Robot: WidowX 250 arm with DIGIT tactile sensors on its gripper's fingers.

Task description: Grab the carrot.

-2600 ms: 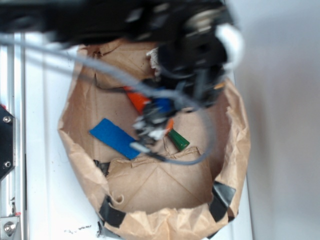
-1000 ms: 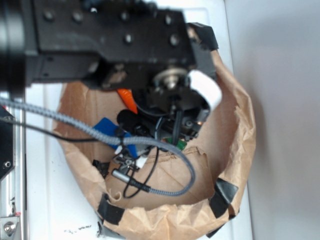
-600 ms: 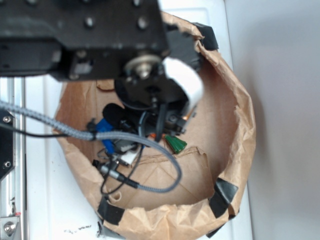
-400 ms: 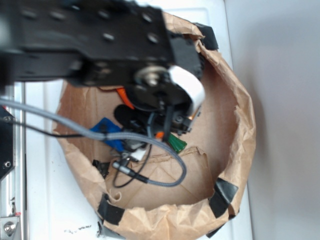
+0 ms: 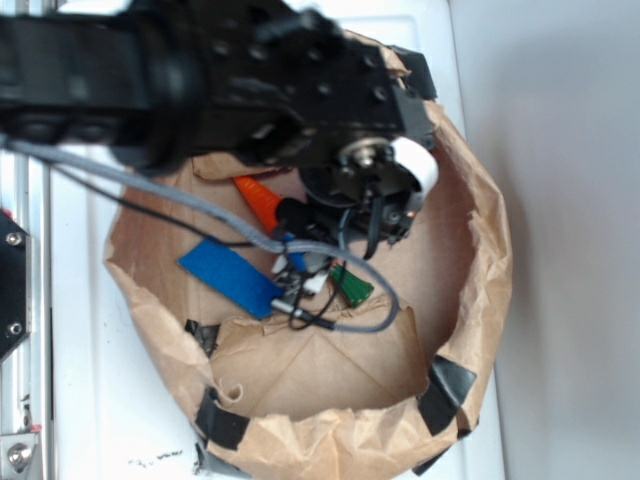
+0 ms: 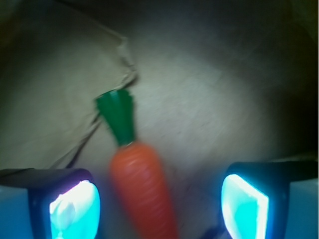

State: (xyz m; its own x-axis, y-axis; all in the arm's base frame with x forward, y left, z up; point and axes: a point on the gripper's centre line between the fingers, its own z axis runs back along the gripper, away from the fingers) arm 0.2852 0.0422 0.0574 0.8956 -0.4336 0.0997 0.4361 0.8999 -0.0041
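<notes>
Exterior: blue piece point(image 5: 230, 277) flat on the floor of the paper bag point(image 5: 480, 270) at 9 o'clock. Carrot point(image 5: 262, 198) lies mid-bag, orange tip at 11, green stem point(image 5: 352, 284) at 5, middle hidden by the arm point(image 5: 200, 85) and cables point(image 5: 340, 322). Wrist: hand point(image 6: 159, 206) spread wide, fingers point(image 6: 75, 209) either side of the carrot point(image 6: 144, 191), not touching it; stem point(image 6: 118, 115) points to 12, clear of the pads.

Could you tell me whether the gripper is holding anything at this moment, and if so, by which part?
Nothing is held. The gripper is open, and the carrot lies between its fingers without touching either one.
</notes>
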